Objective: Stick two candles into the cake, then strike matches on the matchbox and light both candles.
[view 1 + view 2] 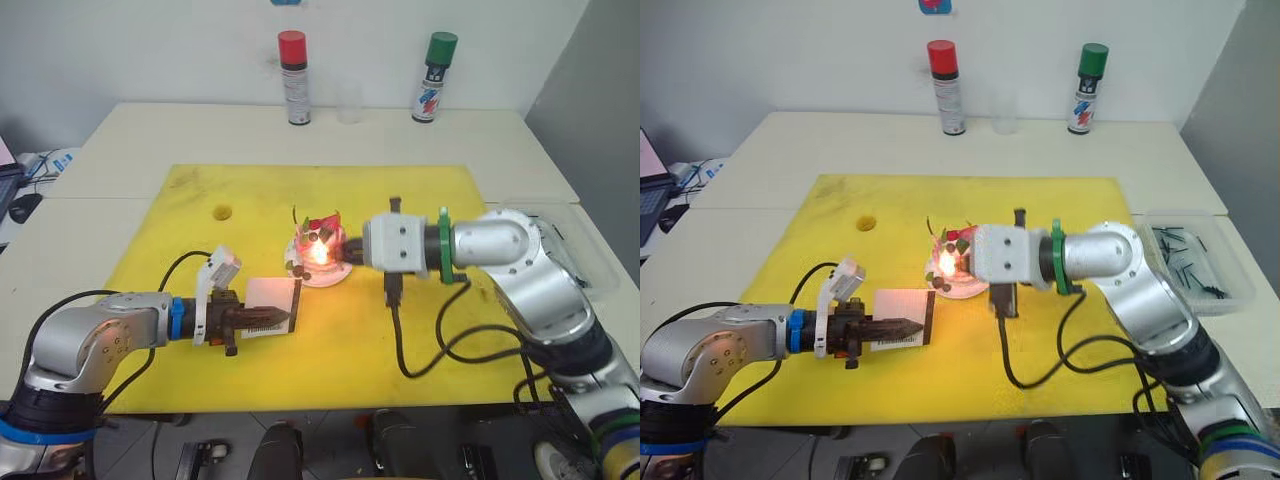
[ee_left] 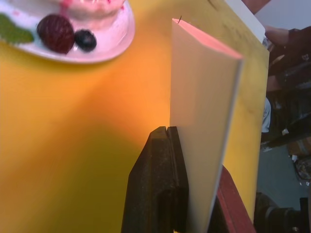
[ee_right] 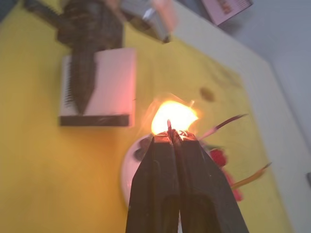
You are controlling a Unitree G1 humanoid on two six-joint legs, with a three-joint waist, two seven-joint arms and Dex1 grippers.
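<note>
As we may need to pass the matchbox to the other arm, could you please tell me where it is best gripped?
Take the matchbox at its free end nearest the cake, pinching the broad flat faces. The left gripper already clamps the opposite end, and the black strip should stay uncovered.

Left end effector (image 1: 902, 327) clamped, arm low, reaching to the right; right end effector (image 3: 174, 137) pinched closed, forearm pointing left.

Looks like a lab test bench: plain white tables (image 1: 150, 140) against a bare wall, yellow mat (image 1: 420, 200) on top, two spray cans (image 1: 293, 78) behind the mat, cables (image 1: 40, 165) off its left.
</note>
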